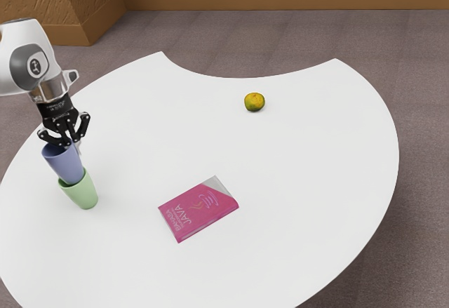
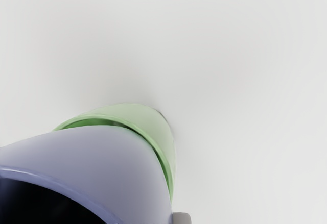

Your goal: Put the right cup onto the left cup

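White, grey-trimmed robot arm (image 1: 24, 59), above the pale green, tapered, smooth-walled cup (image 1: 83, 191), the landmark for all entries. Black two-finger gripper (image 1: 73, 145), directly over the green cup; fingers closed on the wall of the periwinkle-blue cup at its rim. Periwinkle-blue cup (image 1: 64, 164): smooth, matte-looking, wide at the mouth and narrowing toward the base; rounded lip, dark interior in the wrist view. Lower end inside the green cup's mouth, most of the body above its rim; narrow crescent of green interior visible beside the blue wall. Magenta book (image 1: 198, 210) with pale lettering and a grey corner, lying flat to the exterior view's right of the green cup. Small yellow-orange fruit (image 1: 255, 102), mottled with green, farther right and well apart from the green cup. White, curved-edged table (image 1: 302, 182), beneath the green cup.
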`<action>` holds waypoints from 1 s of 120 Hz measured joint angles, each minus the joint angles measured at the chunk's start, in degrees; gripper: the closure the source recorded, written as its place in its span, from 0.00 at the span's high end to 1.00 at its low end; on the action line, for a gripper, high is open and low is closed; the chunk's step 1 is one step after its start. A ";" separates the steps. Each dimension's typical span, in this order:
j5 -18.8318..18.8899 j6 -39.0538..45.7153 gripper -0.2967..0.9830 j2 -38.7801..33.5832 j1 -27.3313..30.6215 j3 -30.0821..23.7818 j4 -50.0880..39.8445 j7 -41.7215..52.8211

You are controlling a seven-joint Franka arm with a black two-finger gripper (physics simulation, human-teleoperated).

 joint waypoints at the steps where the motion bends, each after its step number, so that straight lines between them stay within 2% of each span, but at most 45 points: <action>1: 0.00 0.02 0.16 -0.01 0.00 0.00 -0.03 0.00; 24: -0.03 0.50 0.16 -0.11 0.20 -0.01 -0.59 -0.03; 50: -0.26 0.80 0.51 -0.38 -0.18 -0.04 -0.68 -0.01; 76: -0.28 0.59 0.67 -0.98 -0.39 -0.04 0.51 -0.01; 87: 0.25 -1.67 0.70 -1.43 -0.35 -0.85 6.56 0.07; 100: 2.25 -5.72 0.72 -1.08 -1.48 -5.29 16.68 3.69; 120: 2.98 -8.61 0.74 0.76 -11.58 -9.39 25.19 13.51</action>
